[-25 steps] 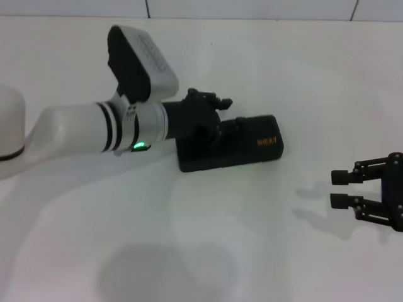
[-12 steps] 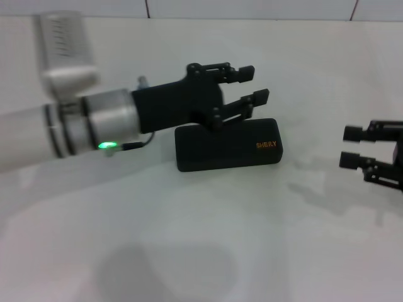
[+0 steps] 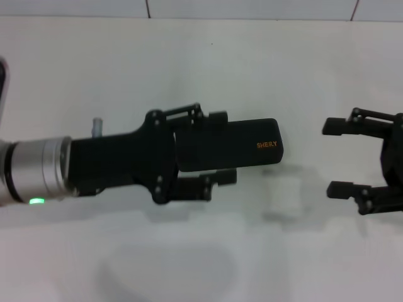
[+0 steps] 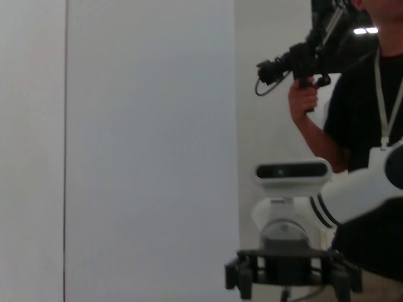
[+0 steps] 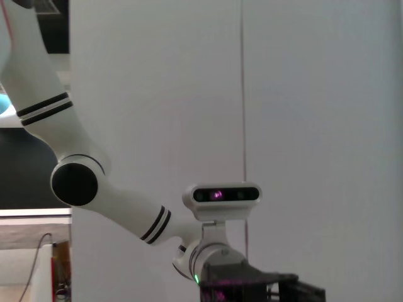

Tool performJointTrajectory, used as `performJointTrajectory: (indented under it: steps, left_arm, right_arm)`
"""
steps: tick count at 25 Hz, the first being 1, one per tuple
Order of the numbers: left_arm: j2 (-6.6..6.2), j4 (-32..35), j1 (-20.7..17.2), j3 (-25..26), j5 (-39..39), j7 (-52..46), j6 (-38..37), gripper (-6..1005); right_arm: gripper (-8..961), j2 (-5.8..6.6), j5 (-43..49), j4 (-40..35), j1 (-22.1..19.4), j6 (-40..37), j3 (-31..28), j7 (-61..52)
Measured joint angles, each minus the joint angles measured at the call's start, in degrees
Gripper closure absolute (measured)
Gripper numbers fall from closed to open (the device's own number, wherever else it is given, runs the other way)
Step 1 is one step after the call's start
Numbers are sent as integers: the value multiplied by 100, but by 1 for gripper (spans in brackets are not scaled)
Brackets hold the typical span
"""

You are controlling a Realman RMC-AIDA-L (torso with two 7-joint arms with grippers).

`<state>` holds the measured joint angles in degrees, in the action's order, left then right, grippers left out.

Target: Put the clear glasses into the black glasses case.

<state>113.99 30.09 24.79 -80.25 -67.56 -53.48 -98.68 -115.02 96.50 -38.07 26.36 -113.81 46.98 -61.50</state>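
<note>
We see mostly a pale wall (image 4: 126, 151). Far off stands the right gripper (image 4: 291, 277) with its wrist camera (image 4: 293, 172) above it and the white arm (image 4: 359, 189) reaching off to one side. Behind it, a person in black (image 4: 365, 126) holds up a camera rig (image 4: 302, 60).

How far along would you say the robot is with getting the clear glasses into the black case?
Judging by the head view, it is early or unclear. The black glasses case lies shut on the white table, and the clear glasses cannot be made out anywhere. In hand: the left end effector is open, its fingers high above the case's left end. The right end effector waits open to the right. Left: confirming the glasses are inside.
</note>
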Motion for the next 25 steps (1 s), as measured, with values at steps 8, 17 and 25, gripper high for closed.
performJointTrajectory:
  steps: [8, 17, 25]
  left_arm:
    - [44, -38, -252, 1, -107, 292, -30, 211]
    - [-12, -49, -84, 1, -297, 230, 1, 213]
    - [33, -236, 219, 259, -368, 157, 103, 213]
  right_arm:
    - [141, -21, 294, 283, 187, 98, 154, 367]
    - [140, -38, 444, 772, 161, 509, 280, 896]
    - [140, 19, 455, 857, 229, 830, 350, 1487]
